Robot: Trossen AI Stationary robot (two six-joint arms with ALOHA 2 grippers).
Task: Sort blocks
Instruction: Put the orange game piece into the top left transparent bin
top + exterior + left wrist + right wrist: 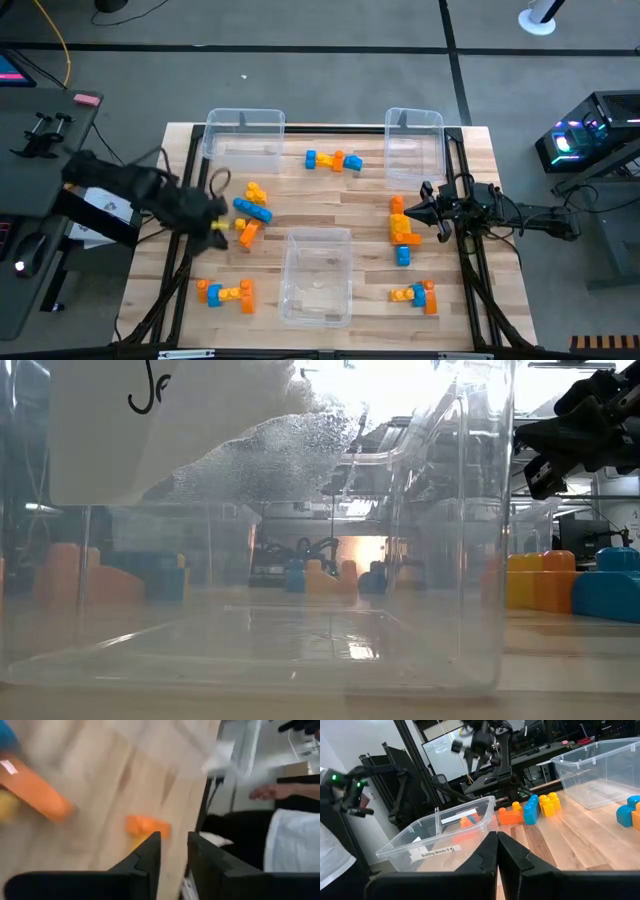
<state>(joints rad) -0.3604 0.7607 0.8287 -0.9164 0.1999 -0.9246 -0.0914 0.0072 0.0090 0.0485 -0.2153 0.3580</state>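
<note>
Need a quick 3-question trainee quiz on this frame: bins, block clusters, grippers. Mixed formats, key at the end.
1. How many clear bins stand on the table?
2. True or false: the right gripper has its fingers shut.
3. Which block cluster lies nearest the left gripper? A) the one between the two far bins B) the blue, yellow and orange one beside it C) the one at the right near corner

Key
1. Three: far left bin, far right bin, near middle bin.
2. True.
3. B, the cluster.

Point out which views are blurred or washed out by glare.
Left wrist view: motion-smeared, the orange block soft-edged. Low view: the near clear bin fills the picture, with bright backlight glare up top. High and right wrist views: sharp and evenly lit.
</note>
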